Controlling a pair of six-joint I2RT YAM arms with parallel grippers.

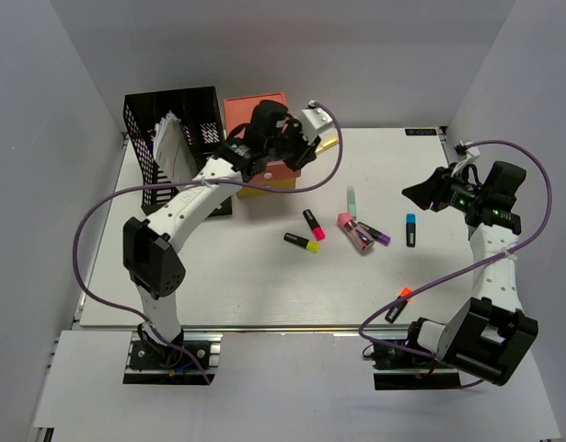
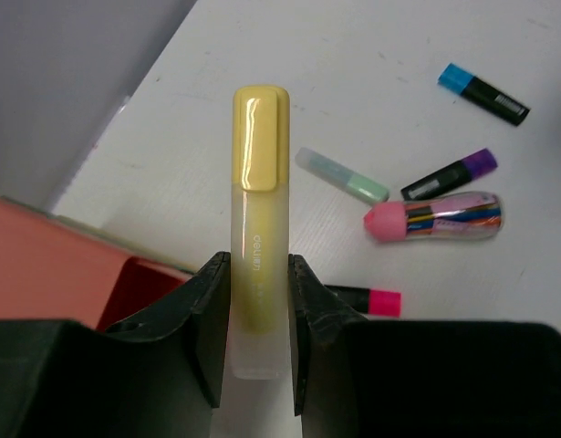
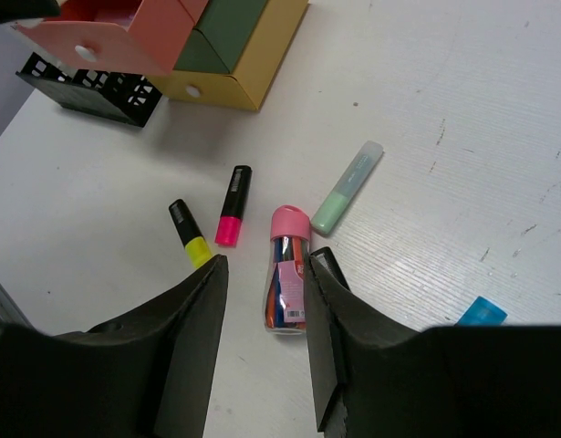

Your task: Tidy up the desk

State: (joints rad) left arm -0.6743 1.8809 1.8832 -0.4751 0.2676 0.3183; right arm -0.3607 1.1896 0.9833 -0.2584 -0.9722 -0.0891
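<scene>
Left tool (image 2: pixel 259 274) tight on yellow highlighter (image 2: pixel 260 164), desk (image 2: pixel 353 73) below; right tool (image 3: pixel 266 265) part-open, empty.

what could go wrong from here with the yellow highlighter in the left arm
1. The left jaws pinch the yellow highlighter near one end, with most of it sticking out, so it may pivot or slip.
2. The open coral drawer shows off to one side of it in the left wrist view. Released now, it might miss and land on the desk.
</scene>
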